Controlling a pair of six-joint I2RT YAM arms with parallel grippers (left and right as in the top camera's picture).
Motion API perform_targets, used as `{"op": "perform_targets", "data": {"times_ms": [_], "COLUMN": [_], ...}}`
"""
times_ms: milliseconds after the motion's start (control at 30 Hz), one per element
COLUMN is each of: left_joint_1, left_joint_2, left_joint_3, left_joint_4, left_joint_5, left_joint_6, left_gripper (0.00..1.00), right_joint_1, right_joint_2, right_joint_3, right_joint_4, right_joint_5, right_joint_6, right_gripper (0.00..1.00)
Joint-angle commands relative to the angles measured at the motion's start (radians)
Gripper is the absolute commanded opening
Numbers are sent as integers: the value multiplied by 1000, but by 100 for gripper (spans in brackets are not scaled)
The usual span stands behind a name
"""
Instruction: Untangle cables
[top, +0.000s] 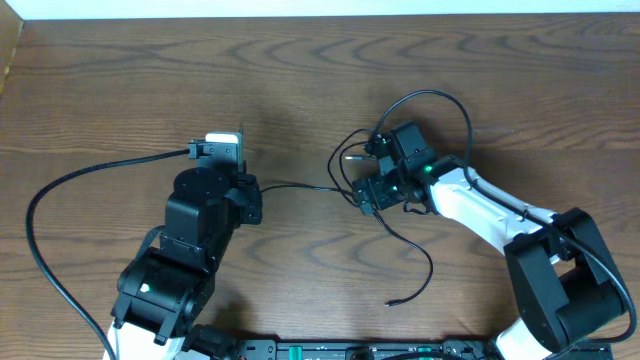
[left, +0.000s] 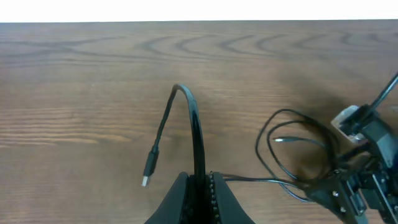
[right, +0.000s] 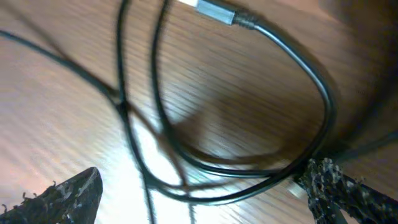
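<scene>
The cables (top: 300, 186) lie near the middle of the wooden surface (top: 120, 80), between the two arms. Only black strands can be made out; no white one shows in any view. Most of the length is gathered in a cluster of loops (right: 121, 106) under the right arm, where several strands cross over one another and a silver-tipped connector (right: 214, 11) sits at the edge of the bundle. From that cluster one strand runs leftward, nearly straight, to the left fingers (left: 180, 199), which are closed tight on it. Beyond the grip the short free end arches up and drops back down to its plug (left: 149, 168), well above the wood. A loose tail (top: 428, 262) wanders from the cluster toward the near edge and ends well apart from everything else. The right fingers (right: 68, 196) stand wide open, one on each side of the loops, low over the wood and holding nothing. As I judge it, the work is at an early stage: one end is secured and one strand is drawn out of the heap, but the crossings themselves are not undone. What seems left is for the right fingers to take a strand in the bundle and draw it away from the held one until the loops open and the strands lie apart.
</scene>
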Motion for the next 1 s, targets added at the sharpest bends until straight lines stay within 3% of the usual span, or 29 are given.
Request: {"op": "perform_targets", "data": {"times_ms": [0, 233, 533, 700, 967], "left_joint_1": [5, 5, 5, 5, 5], "left_joint_2": [-4, -4, -4, -4, -4], "left_joint_3": [14, 14, 14, 14, 14], "left_joint_4": [3, 8, 30, 126, 264], "left_joint_5": [17, 40, 164, 330, 359], "left_joint_6": [-23, -63, -116, -117, -214], "left_gripper": [8, 8, 8, 8, 8], "right_joint_1": [20, 29, 39, 79, 130], "right_joint_2": [-5, -5, -4, -3, -2], "right_joint_3": [10, 35, 53, 53, 53], "right_joint_4": [40, 61, 69, 90, 167], "right_joint_5": [-106, -13, -203, -215, -250], "right_joint_6": [-51, -13, -116, -152, -151], "right_gripper": [99, 99, 99, 99, 99]}}
